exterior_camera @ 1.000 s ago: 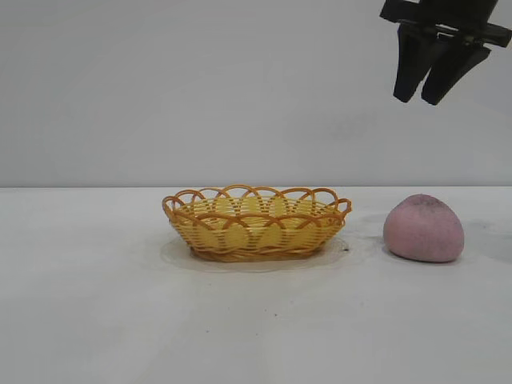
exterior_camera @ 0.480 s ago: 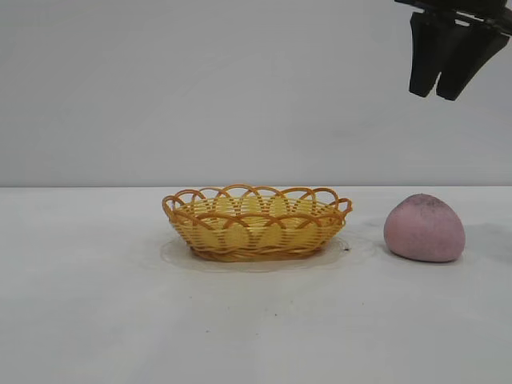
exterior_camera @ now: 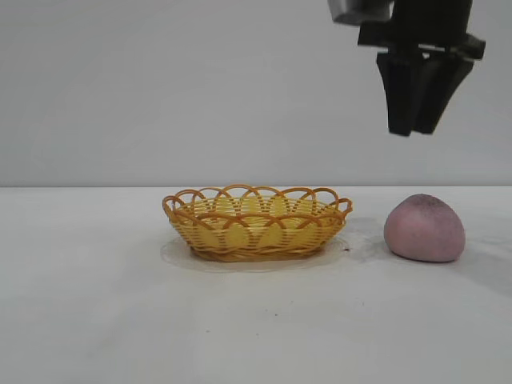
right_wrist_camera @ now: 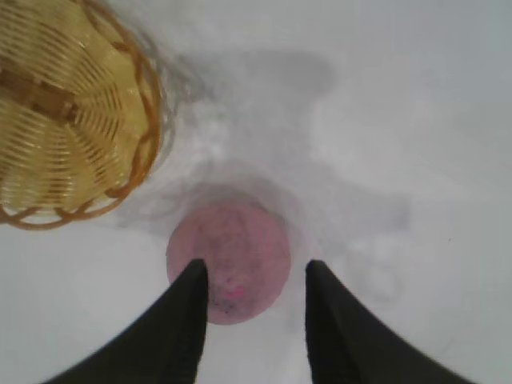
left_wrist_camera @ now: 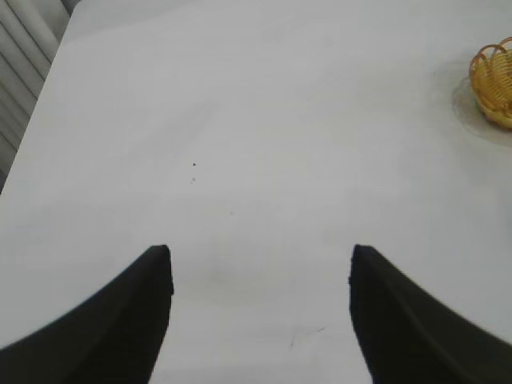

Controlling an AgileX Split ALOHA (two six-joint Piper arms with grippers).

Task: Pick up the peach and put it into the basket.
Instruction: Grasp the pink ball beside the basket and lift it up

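1. My right gripper point(exterior_camera: 416, 128) hangs in the air above the peach point(exterior_camera: 424, 229), fingers parted a little, holding and touching nothing.
2. It points straight down at the counter point(exterior_camera: 96, 320).
3. The peach sits on the counter just right of the basket point(exterior_camera: 256, 225), apart from it.
4. My left gripper point(left_wrist_camera: 260, 312) is open wide over bare counter, far from the basket.

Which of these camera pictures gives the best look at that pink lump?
The exterior view: the peach sits whole on the table, right of the basket. The right wrist view shows it from above, partly behind the right claw. The left wrist view doesn't show it.
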